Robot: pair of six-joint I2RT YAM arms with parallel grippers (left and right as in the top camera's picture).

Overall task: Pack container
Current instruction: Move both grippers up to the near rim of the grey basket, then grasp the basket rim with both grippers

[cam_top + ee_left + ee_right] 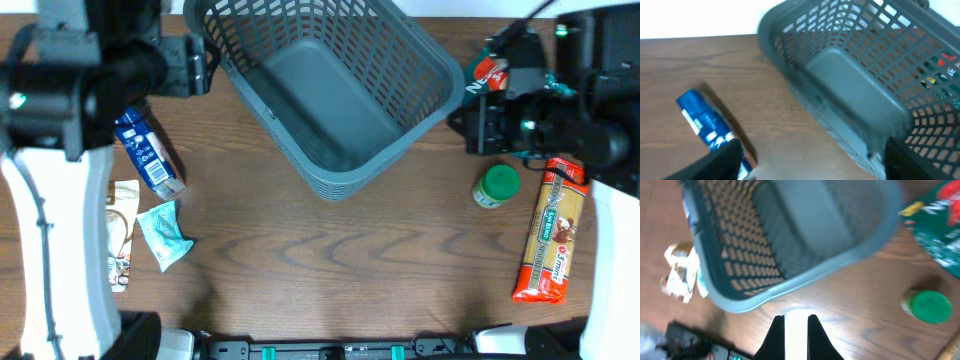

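The container (335, 85) is a large dark grey slotted basket, empty, at the back middle of the table. It also shows in the left wrist view (855, 85) and the right wrist view (805, 280). My left gripper (205, 62) hangs by the basket's left corner. Its fingers (810, 170) are wide apart and empty, above bare wood. A blue packet (150, 152) lies just left of it (702, 122). My right gripper (470, 125) hangs by the basket's right side. Its fingers (795, 332) stand narrowly apart with nothing between them.
A teal packet (165, 235) and a beige packet (122, 235) lie at the left. A green-lidded jar (497, 185) (927, 307), a long orange pasta packet (548, 235) and a red-and-green packet (490, 72) (940, 235) lie at the right.
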